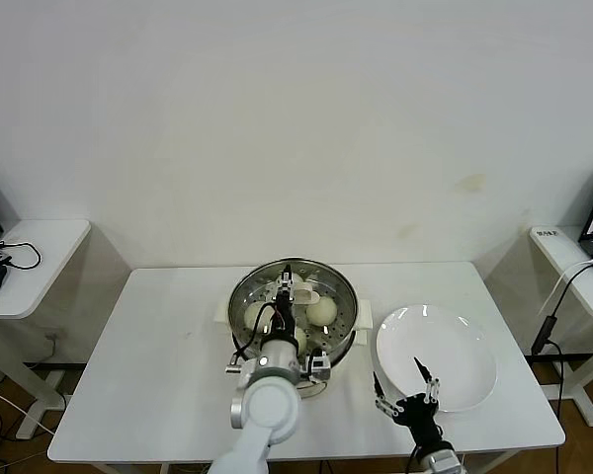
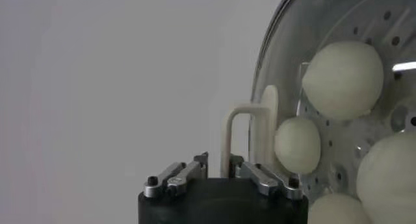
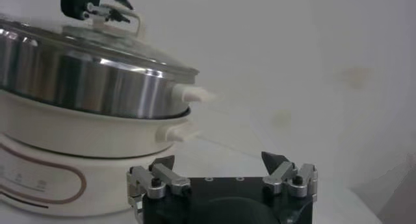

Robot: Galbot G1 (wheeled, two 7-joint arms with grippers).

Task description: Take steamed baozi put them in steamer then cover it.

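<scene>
The left gripper (image 2: pixel 218 174) is seen directly over the steamer, its fingers standing a little apart on either side of the cover's handle (image 2: pixel 250 137) without visibly pinching it; this is judged to be a release, since the lid already rests on the pot. The right gripper (image 1: pixel 407 393) is held low at the near edge of the table (image 1: pixel 158 395), over the near rim of the plate, jaws spread wide and empty, apparently parked out of the way.

The steamer (image 3: pixel 84 82), a shiny steel pot on a cream-white cooker base (image 3: pixel 78 154), is set at the middle of the table. It is closed by the cover (image 1: pixel 293 308), a clear glass lid with a metal rim, which is seen seated level on the pot's rim in the right wrist view. Through the glass, the steamed baozi (image 2: pixel 342 79) are seen lying on the perforated tray: four can be made out in the left wrist view, close together.

The white plate (image 1: pixel 455 341) beside the steamer, on the robot's right, holds nothing. The task appears all but done.
</scene>
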